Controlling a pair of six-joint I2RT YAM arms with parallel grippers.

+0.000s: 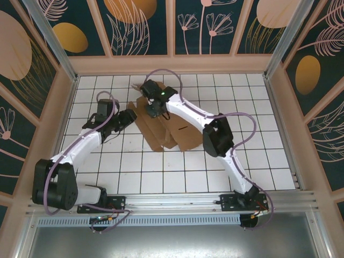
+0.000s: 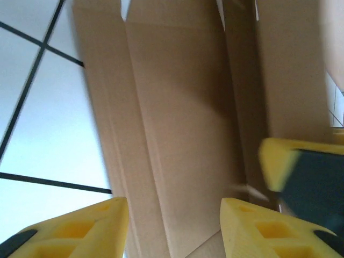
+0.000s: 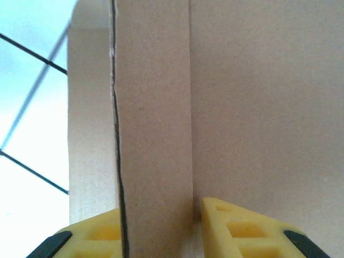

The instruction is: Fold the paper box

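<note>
**Left side.** My left gripper was at the left edge of the paper box, low over the counter. In the left wrist view its yellow fingers were spread apart. The brown cardboard ran ahead of and between them, and nothing was clamped. I judge this was a supporting position: open fingers at the edge could steady or press the sheet while the other arm worked the fold.

**Centre.** The paper box lay on the white tiles near the middle of the counter, towards the far side. It was partly folded, with flat panels spread towards the near side. Creases and cut slots showed along its length.

**Right side.** My right gripper reached in over the far part of the box. In the right wrist view its fingers sat on either side of a narrow upright flap, partly open around it. They were probably placed low on the flap so that it could be turned along its crease without tearing. A yellow and dark part at the right edge of the left wrist view was likely one of these fingers, so the two grippers were working close together.

**Markings.** No brand, label or print could be read on the cardboard. Its surfaces were plain brown.
</note>
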